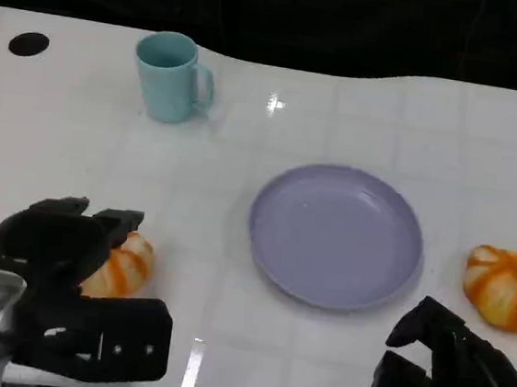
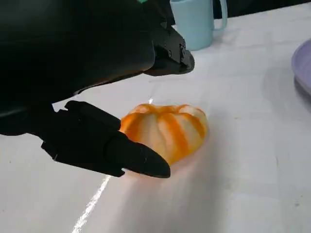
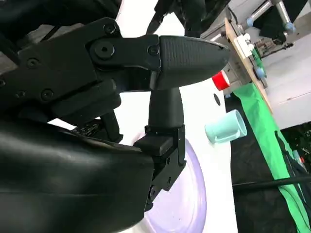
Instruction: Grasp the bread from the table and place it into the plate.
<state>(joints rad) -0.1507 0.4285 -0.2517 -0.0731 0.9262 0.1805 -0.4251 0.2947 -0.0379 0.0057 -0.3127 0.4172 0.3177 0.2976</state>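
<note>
On the white tabletop (image 1: 333,368), lower left, the left hand (image 1: 65,275) sits right at a bread roll (image 1: 121,267). Wrist view: fingers (image 2: 136,158) apart, one low at the roll's near side & touching it, one above w/ a gap. Not closed yet, so prob. lining up a grasp. Roll rests on the tabletop, apart from the purple plate (image 1: 335,235) at center. Second roll (image 1: 506,288) lies just right of the plate, near the right hand (image 1: 447,375); its fingers are closed, holding nothing. Teal mug (image 1: 171,77) stands at the back, out of the way.
</note>
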